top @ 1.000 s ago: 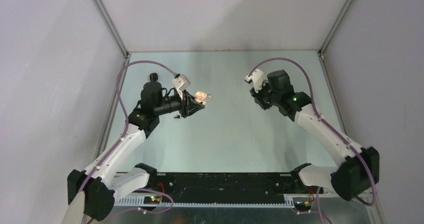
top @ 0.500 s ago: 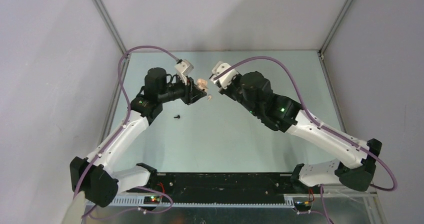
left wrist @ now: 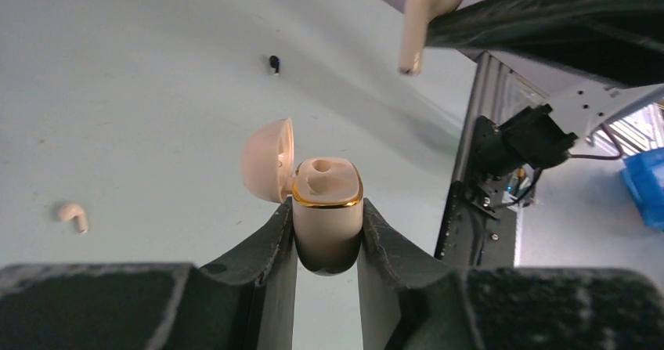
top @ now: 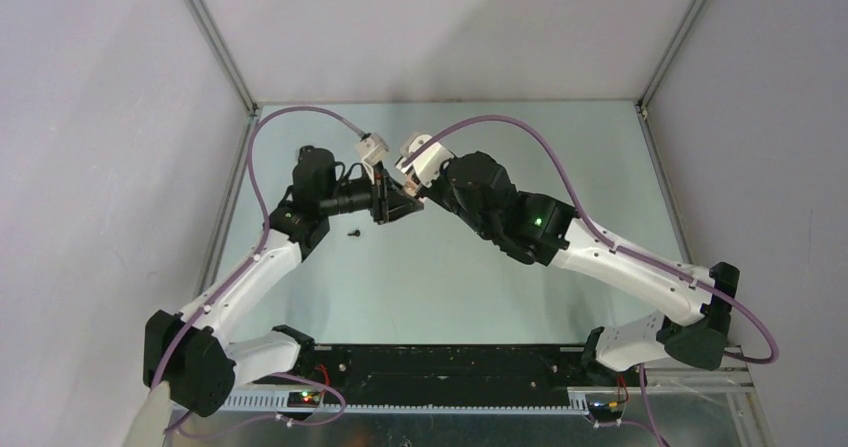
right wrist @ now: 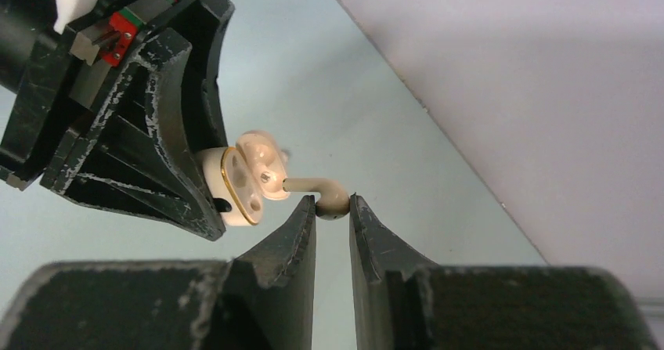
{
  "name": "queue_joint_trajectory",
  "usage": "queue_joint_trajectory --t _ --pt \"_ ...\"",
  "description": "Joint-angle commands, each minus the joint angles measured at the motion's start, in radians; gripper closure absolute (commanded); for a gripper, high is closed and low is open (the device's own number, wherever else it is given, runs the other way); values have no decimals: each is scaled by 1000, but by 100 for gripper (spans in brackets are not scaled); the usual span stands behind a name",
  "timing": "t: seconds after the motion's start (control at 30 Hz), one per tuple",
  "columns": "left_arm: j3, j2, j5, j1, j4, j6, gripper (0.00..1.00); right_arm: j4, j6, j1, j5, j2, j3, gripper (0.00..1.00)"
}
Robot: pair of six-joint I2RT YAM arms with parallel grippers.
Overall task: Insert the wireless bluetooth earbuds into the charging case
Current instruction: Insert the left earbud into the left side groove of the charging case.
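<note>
Top external: both arms meet above the table [top: 450, 277], left of its middle. The left gripper [top: 393, 207] and right gripper [top: 409, 191] are nearly touching. A black earbud [top: 353, 234] lies on the table by the left arm.

Left wrist: the left gripper is clamped on the beige charging case [left wrist: 327, 221], lid [left wrist: 268, 160] hinged open. A pale earbud [left wrist: 73, 215] lies loose on the table.

Right wrist: the right gripper pinches a second pale earbud [right wrist: 321, 193] by its head, stem tip not yet at the case's open mouth.

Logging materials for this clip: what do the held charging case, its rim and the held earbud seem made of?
Charging case: cream plastic, probably, smooth with soft sheen. Rim: gold band, metal or metallic coating, cannot tell. Earbud: matching cream plastic, seemingly, glossy.
</note>
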Motion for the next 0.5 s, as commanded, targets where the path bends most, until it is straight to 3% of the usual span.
queue_joint_trajectory --t 0.0,0.47 --pt "-14 -51 105 -5 123 -39 100 6 42 26 -13 -20 12 86" --pt "-47 -82 180 -4 166 -54 100 67 -8 98 69 14 -32 87"
